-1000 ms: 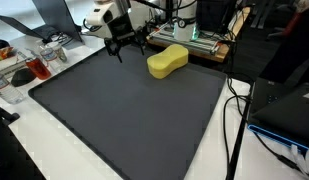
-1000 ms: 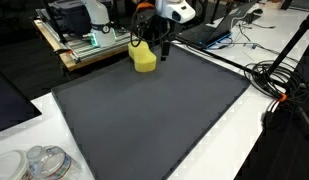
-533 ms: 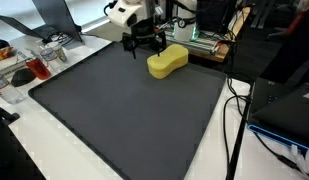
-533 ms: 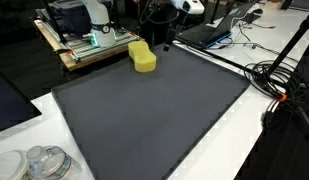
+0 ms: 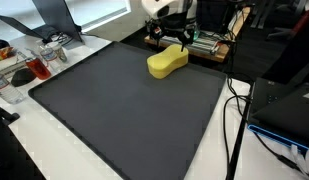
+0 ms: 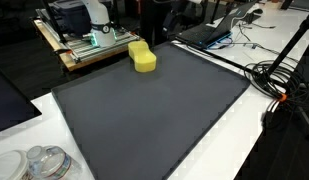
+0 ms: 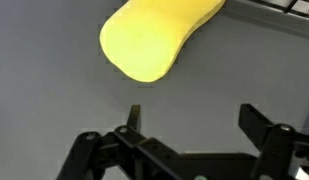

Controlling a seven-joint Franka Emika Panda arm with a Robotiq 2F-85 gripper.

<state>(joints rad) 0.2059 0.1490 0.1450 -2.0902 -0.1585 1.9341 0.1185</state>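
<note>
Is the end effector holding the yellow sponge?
No, in the wrist view the yellow sponge lies on the dark mat, clear of the open end effector.

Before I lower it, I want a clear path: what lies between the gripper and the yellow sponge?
Nothing: in the wrist view only a bare stretch of dark mat separates the open gripper from the yellow sponge.
</note>
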